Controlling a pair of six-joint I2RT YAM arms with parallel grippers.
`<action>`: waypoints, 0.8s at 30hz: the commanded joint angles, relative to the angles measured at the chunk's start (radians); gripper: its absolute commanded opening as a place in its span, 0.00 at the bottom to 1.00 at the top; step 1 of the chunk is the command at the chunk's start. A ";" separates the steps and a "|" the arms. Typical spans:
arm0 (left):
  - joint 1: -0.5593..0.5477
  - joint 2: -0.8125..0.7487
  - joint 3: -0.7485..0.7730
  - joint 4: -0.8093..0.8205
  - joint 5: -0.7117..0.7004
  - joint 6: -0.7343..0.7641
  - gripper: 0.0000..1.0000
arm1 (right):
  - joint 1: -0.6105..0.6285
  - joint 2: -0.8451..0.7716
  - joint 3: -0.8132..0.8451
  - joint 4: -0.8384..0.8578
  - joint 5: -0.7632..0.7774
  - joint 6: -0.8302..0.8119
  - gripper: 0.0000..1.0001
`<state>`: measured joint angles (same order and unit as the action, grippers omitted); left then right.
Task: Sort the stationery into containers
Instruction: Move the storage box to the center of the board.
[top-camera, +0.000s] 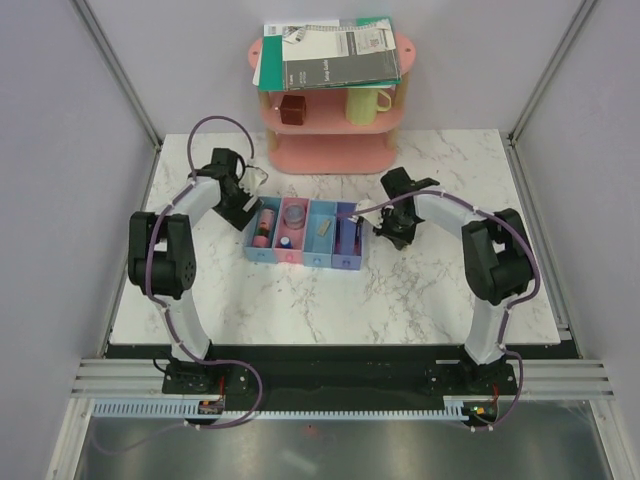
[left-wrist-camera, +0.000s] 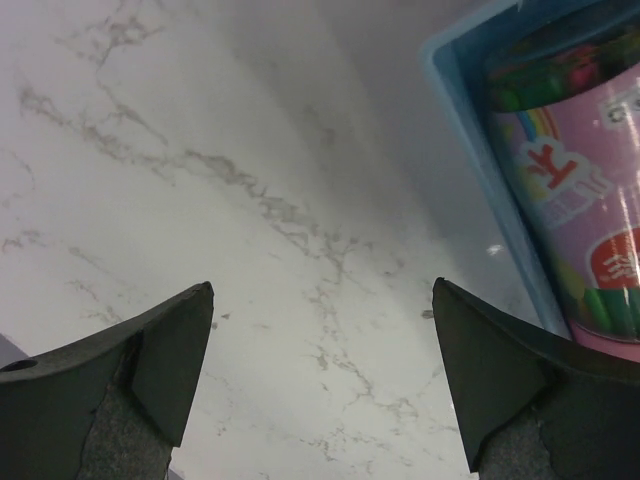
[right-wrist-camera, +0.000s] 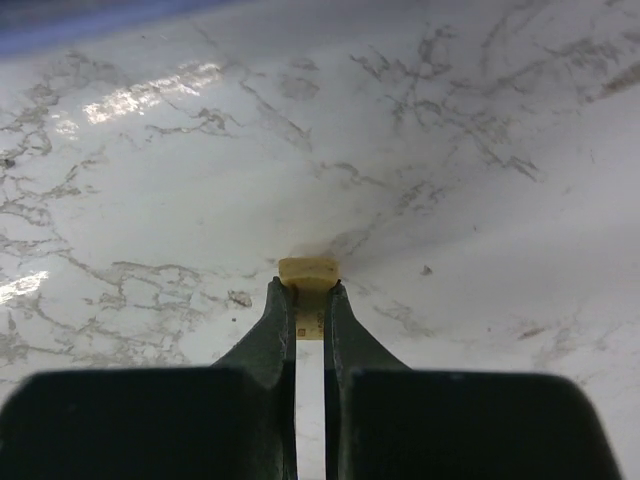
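The containers (top-camera: 303, 258) are four joined narrow trays in a row at mid-table. A pink cylinder (top-camera: 265, 222) lies in the blue tray (left-wrist-camera: 462, 110) at the left end, and the left wrist view shows it close up (left-wrist-camera: 590, 230). The pink tray holds a round disc (top-camera: 296, 212) and a blue-capped tube (top-camera: 286, 241). A tan piece (top-camera: 323, 228) lies in the light blue tray. My left gripper (left-wrist-camera: 322, 290) hangs open over bare marble just left of the blue tray. My right gripper (right-wrist-camera: 307, 288), right of the violet tray, is shut on a small tan block (right-wrist-camera: 308, 268) down at the tabletop.
A pink shelf rack (top-camera: 330, 150) stands at the back with grey-green notebooks (top-camera: 330, 55) on top. On its shelf sit a yellow mug (top-camera: 365, 103) and a brown cube (top-camera: 292, 109). Grey walls and metal posts bound the marble table (top-camera: 330, 300).
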<state>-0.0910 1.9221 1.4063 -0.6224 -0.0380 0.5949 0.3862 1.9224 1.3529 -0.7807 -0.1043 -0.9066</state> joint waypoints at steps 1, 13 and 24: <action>-0.064 -0.064 -0.012 -0.042 0.072 -0.044 0.97 | -0.032 -0.138 0.084 -0.008 0.009 0.116 0.00; -0.153 -0.100 -0.038 -0.069 0.093 -0.079 0.97 | -0.046 -0.246 0.299 0.005 -0.099 0.371 0.00; -0.228 -0.054 0.033 -0.080 0.093 -0.101 0.97 | 0.081 -0.260 0.223 0.133 -0.169 0.518 0.00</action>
<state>-0.2855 1.8690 1.3830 -0.6880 0.0067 0.5423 0.4217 1.6894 1.6089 -0.7223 -0.2276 -0.4614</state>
